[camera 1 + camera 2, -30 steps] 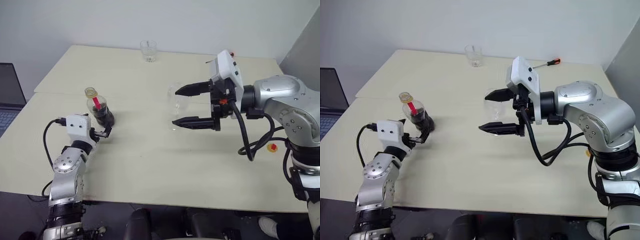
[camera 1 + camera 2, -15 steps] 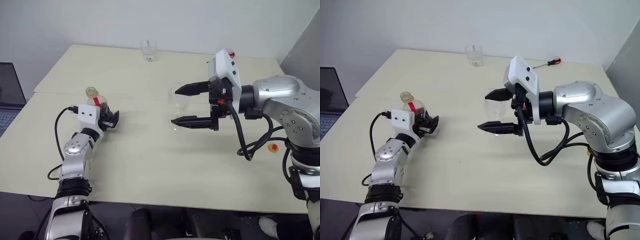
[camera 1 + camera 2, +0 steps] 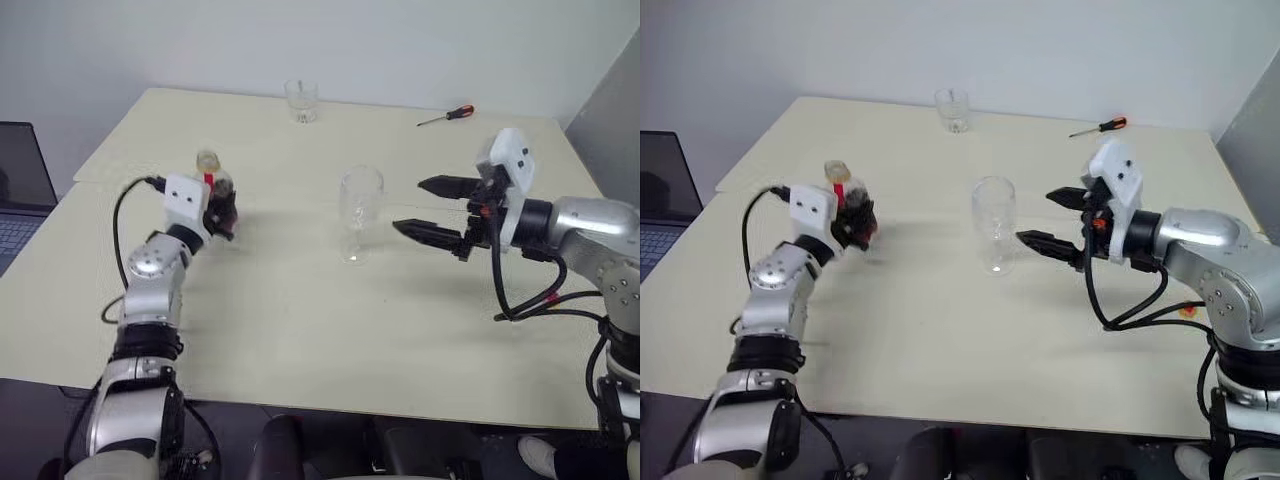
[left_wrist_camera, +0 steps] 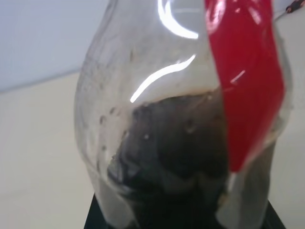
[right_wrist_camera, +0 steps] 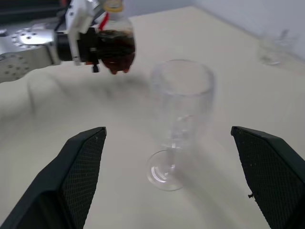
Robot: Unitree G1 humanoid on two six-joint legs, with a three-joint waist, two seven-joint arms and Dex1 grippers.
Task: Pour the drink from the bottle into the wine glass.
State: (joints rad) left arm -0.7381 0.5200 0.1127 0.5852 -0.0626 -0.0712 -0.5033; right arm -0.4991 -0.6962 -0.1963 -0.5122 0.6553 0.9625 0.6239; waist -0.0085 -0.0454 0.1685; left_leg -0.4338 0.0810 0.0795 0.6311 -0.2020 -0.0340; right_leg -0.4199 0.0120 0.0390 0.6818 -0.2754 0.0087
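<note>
Pale surface (image 3: pixel 300 330) carrying wine glass (image 3: pixel 358 212) in the middle, tumbler (image 3: pixel 301 100) and screwdriver (image 3: pixel 446 116) at far edge.

The wine glass (image 3: pixel 359 215) stands mid-surface (image 3: pixel 300 330), between the bottle (image 3: pixel 213 192) to its left and the right gripper (image 3: pixel 428 208). A tumbler (image 3: pixel 301 100) and a screwdriver (image 3: pixel 447 115) lie behind.

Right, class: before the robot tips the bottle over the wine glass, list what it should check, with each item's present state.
1. Left claw shut on the bottle: ok.
2. Bottle lifted off the table: ok.
3. Drink inside the bottle: ok.
4. Cap removed: cannot tell.
5. Wine glass upright, apart from both claws: ok.
6. Bottle mouth over the glass: not ok, it hangs off to one side.
7. Right claw open, beside the glass: ok.
</note>
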